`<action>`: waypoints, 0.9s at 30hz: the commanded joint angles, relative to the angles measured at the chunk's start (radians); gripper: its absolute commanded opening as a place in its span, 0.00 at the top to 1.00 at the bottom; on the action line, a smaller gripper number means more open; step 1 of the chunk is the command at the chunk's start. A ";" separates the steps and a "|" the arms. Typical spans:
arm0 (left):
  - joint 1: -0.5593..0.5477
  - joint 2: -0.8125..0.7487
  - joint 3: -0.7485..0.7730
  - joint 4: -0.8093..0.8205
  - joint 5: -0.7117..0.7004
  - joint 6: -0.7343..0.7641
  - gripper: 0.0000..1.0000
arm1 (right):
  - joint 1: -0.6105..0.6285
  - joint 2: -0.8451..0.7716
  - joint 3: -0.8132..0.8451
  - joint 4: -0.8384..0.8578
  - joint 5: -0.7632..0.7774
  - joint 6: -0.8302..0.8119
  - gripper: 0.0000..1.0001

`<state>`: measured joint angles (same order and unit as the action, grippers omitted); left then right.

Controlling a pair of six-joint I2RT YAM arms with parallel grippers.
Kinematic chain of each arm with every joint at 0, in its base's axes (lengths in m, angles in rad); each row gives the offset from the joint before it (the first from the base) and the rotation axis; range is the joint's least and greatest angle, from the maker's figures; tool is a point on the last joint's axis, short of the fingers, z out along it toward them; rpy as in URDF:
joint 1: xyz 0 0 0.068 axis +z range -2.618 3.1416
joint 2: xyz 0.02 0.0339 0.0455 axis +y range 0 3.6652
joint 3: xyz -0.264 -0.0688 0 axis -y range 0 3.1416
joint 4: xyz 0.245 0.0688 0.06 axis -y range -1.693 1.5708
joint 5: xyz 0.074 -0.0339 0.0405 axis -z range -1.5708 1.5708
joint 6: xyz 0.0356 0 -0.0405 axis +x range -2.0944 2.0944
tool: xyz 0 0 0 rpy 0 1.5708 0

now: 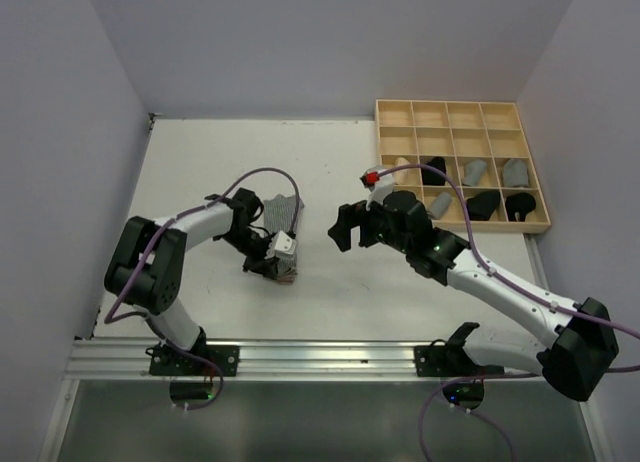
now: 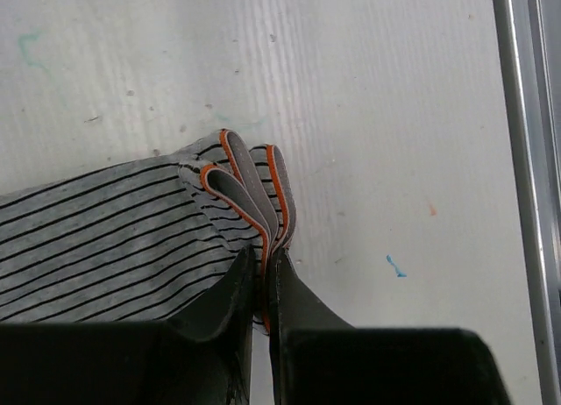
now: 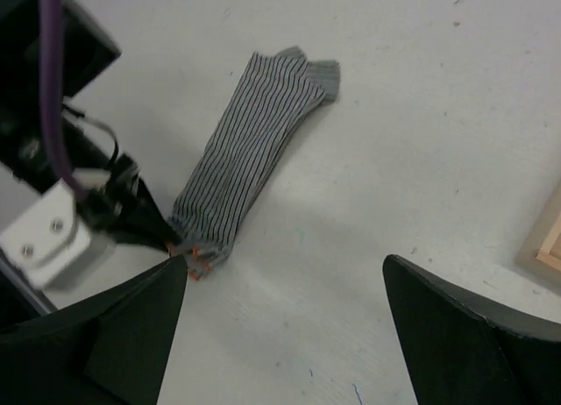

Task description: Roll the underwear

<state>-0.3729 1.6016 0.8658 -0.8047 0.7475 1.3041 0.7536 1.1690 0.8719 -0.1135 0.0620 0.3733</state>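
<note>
Grey black-striped cloth underwear [image 3: 254, 142] lies folded long; left gripper [image 2: 263, 269] pinches its orange-edged end, right gripper [image 3: 285, 265] hangs spread wide, empty.

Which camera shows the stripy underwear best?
The right wrist view: the stripy underwear lies there nearly whole, one long folded strip. The left wrist view shows only part of it, its orange-edged end pinched in the left gripper. The top view shows it small, partly behind the left arm.
</note>
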 commanded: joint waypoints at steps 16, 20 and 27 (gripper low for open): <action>0.117 0.555 0.398 -0.513 0.115 0.153 1.00 | 0.205 0.078 -0.182 0.261 -0.215 -0.551 0.20; 0.104 0.561 0.369 -0.511 0.112 0.129 1.00 | 0.269 0.176 -0.162 0.324 -0.231 -0.620 0.20; 0.091 0.577 0.332 -0.510 0.127 0.109 1.00 | 0.409 0.363 -0.062 0.367 -0.174 -0.726 0.20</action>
<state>-0.2684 2.1395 1.2243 -1.3834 0.9363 1.4017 1.1206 1.4906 0.7364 0.1650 -0.1425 -0.2596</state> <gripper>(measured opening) 0.099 0.801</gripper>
